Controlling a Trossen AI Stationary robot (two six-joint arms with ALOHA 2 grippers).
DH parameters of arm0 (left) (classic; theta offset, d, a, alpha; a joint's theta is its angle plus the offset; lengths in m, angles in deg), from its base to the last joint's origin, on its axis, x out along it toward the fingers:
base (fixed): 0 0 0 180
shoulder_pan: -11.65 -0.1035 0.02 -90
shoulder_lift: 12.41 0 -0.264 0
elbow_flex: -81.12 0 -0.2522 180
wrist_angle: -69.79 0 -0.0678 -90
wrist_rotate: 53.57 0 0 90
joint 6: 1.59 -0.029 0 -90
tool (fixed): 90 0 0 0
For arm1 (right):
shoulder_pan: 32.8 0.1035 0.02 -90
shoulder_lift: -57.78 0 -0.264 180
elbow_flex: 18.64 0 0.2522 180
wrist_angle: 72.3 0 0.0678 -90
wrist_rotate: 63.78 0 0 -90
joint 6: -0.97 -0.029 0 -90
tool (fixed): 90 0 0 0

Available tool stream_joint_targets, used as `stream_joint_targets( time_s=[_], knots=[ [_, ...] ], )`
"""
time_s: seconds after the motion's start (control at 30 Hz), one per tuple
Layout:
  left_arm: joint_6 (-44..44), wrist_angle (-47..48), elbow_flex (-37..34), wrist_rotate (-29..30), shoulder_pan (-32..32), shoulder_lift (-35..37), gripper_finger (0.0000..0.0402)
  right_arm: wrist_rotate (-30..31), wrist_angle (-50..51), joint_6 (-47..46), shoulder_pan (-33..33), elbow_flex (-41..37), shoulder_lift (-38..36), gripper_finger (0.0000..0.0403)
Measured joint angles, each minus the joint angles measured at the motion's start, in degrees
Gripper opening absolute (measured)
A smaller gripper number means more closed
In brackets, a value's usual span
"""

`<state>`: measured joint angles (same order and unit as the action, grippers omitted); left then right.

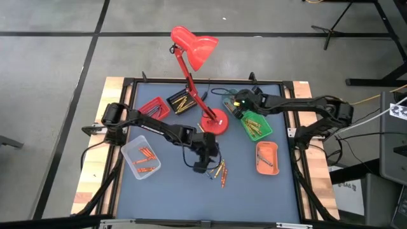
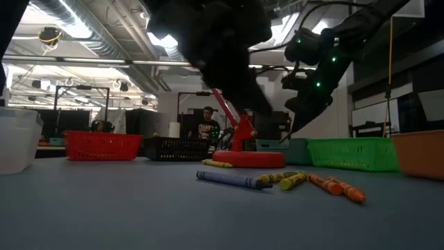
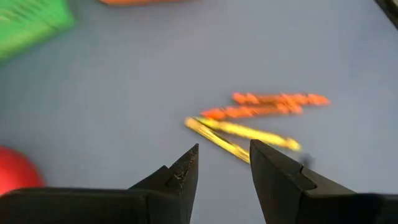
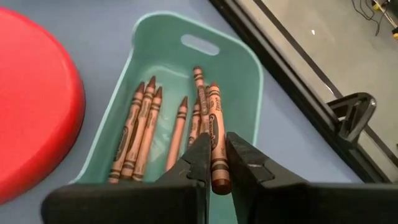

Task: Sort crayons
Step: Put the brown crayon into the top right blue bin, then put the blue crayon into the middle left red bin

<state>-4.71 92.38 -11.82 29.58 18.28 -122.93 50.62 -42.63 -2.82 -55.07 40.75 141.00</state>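
Observation:
Several loose crayons, yellow, orange and one blue, lie flat on the blue-grey mat near the middle. My left gripper hangs open just above and short of them, at the mat's near middle, touching nothing. My right gripper is shut on a brown crayon over a teal tray that holds several brown crayons. It is at the far right, beside the lamp base. My right gripper pinches the brown crayon between its two fingers, at the crayon's rear half. The fingers slant down from the table's right side and lie along the crayon. Its pointed end reaches out over the tray; whether it touches the crayons below, I cannot tell.
A red desk lamp stands on its round base mid-table. Around it sit a red tray, a black tray, a green tray, an orange tray and a clear tray with orange crayons.

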Motion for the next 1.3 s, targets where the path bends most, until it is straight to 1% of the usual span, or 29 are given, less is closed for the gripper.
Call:
stream_joint_targets(
  time_s=[0.1,0.23,0.33,0.5,0.63,0.83,1.07,1.3],
  knots=[
    [0.00,3.69,0.00,-2.01,1.08,0.00,0.0128,-0.02,0.01,0.00,0.12,0.00,1.14,0.0035],
    [-0.02,7.85,0.00,-2.08,2.60,0.00,0.0128,-0.02,0.03,0.00,0.10,0.00,1.67,0.0040],
    [-0.02,9.97,0.00,-2.07,3.69,0.00,0.0128,-0.02,0.01,0.00,0.10,0.00,1.72,0.0063],
    [-0.37,10.90,0.00,-2.08,5.28,0.00,0.0128,-0.02,0.03,0.00,0.10,0.00,1.72,0.0108],
    [-0.45,11.09,-0.02,-1.68,5.84,0.00,0.0128,-0.02,0.03,0.00,0.12,0.00,1.72,0.0125],
    [-0.50,11.03,-0.05,-1.64,5.65,-0.73,0.0128,-0.10,0.07,0.00,0.12,0.00,1.72,0.0128],
    [-1.98,10.83,-0.07,-1.50,5.61,-3.85,0.0128,-6.32,0.15,0.03,0.12,0.02,1.72,0.0128],
    [-2.19,11.15,-0.01,-1.20,5.50,-6.20,0.0128,-8.17,0.17,0.22,0.12,0.02,1.71,0.0128]
  ],
)
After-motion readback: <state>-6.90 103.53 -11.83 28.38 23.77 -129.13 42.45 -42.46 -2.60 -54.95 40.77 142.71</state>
